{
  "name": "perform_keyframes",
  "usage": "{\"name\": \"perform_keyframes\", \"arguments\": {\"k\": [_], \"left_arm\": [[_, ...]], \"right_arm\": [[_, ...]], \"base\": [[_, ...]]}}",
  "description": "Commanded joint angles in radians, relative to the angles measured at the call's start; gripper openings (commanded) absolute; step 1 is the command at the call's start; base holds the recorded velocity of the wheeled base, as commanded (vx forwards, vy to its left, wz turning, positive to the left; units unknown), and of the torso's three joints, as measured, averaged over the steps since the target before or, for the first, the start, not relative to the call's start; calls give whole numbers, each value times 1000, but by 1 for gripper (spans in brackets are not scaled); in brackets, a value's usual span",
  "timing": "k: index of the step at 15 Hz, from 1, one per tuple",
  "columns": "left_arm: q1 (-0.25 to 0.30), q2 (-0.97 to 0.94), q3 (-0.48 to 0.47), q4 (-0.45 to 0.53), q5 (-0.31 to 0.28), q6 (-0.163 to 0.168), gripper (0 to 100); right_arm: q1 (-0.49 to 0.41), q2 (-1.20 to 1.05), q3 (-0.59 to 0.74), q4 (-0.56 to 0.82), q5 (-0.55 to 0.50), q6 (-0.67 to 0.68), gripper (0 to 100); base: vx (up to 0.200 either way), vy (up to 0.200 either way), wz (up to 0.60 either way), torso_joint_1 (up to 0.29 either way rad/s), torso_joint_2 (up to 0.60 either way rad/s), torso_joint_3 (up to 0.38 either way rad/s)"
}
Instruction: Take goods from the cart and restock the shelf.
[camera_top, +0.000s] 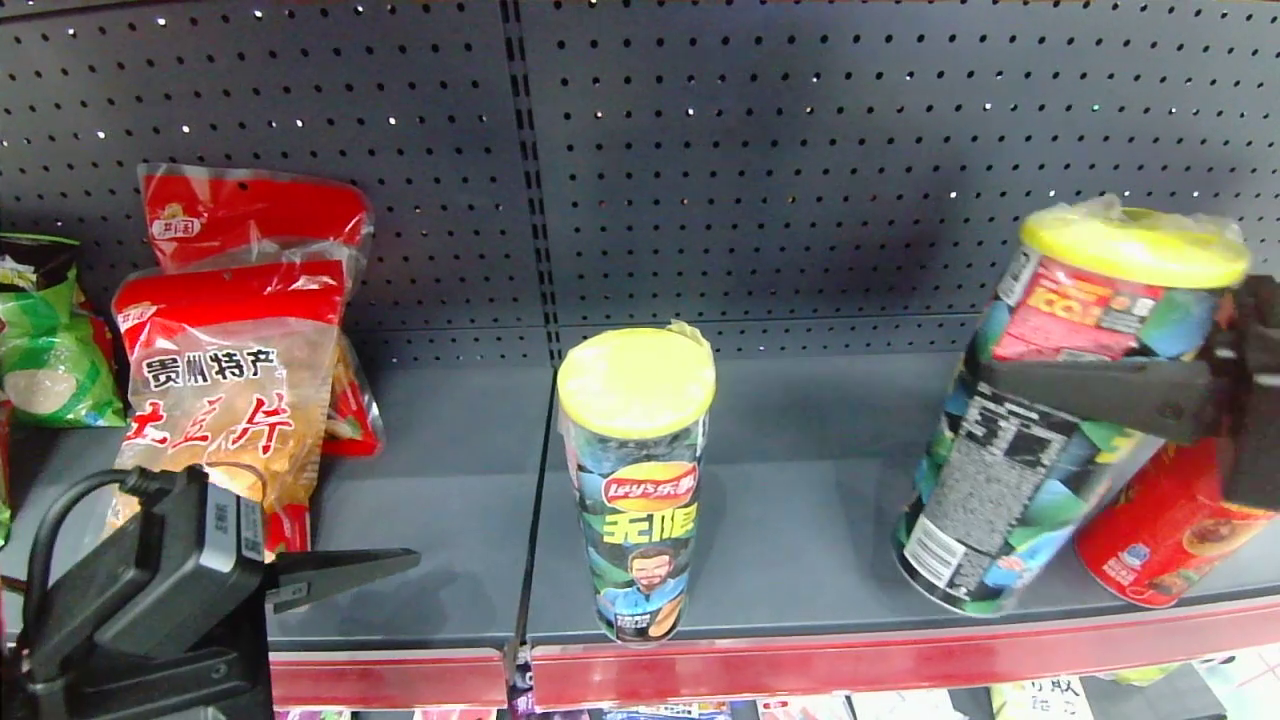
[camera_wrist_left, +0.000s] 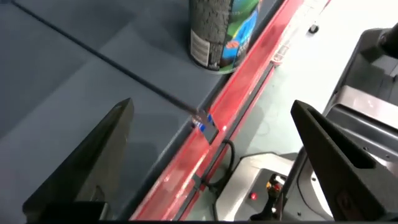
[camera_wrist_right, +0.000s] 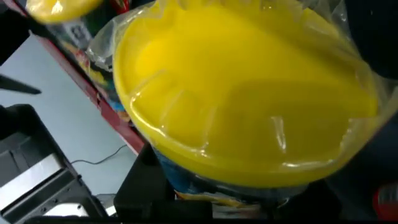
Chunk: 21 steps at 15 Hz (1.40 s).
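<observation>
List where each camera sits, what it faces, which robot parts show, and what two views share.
Left wrist: on the left arm, looking along the front edge of the shelf; the open left gripper shows, the upright can beyond it.
Right wrist: on the right arm, looking onto the yellow lid of the tilted can; the right gripper clamps that can.
Head: on the head, facing forward and down at the shelf; both grippers show.
Shared: head and left wrist both show the upright can.
</observation>
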Motion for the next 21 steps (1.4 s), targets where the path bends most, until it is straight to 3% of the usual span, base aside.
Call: {"name": "perform_keyframes", "arguments": {"k": [1,11,15,21], "left_arm": [[0,-42,0,4,5,1,100],[0,-62,-7,6,56,1,100],[0,-62,-10,6,56,1,100],[0,-52,-14,4,56,1,100]], "right_arm": [[44,199,-83,-84,-5,-33,0],[129,534,-373,-120,-2,-68,0],[133,622,-387,-235,-2,-67,0],[132,679,-416,-288,-2,-65,0]], "base": [[0,0,0,0,0,0],[0,0,0,0,0,0],[0,0,0,0,0,0],[0,0,0,0,0,0]]}}
